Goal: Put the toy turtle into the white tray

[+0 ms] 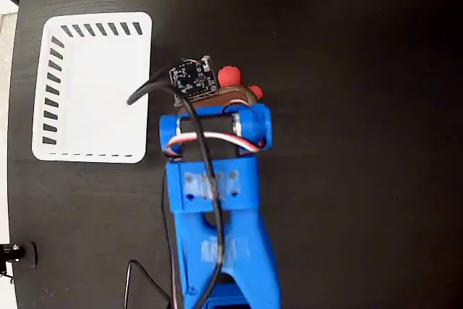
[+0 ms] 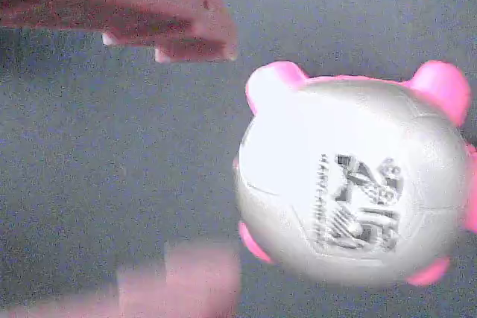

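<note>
Here one toy turtle (image 2: 350, 184) lies beside parted, empty fingers (image 2: 160, 24); one white tray (image 1: 94, 153) apart.

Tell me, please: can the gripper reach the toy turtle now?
Probably yes. In the wrist view the gripper is open, the toy turtle lies just right of its fingers, and nothing stands between them.

A matte black table (image 1: 347, 179) fills the fixed view; a pale strip runs along its left edge.
</note>
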`<state>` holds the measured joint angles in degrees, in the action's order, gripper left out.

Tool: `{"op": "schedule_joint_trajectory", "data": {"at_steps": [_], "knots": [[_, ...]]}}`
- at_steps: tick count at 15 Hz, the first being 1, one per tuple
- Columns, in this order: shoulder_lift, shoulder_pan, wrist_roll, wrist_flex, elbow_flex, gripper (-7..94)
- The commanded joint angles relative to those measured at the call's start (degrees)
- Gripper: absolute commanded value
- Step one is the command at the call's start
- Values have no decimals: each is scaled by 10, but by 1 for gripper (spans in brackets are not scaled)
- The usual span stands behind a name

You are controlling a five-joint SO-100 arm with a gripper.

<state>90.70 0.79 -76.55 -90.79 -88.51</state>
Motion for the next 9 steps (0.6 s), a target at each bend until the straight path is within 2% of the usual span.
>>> {"op": "schedule_joint_trajectory", "data": {"at_steps": [1,9], "knots": [[18,3,-28,-6,15,48],[-44,5,-37,66,-20,54]]}}
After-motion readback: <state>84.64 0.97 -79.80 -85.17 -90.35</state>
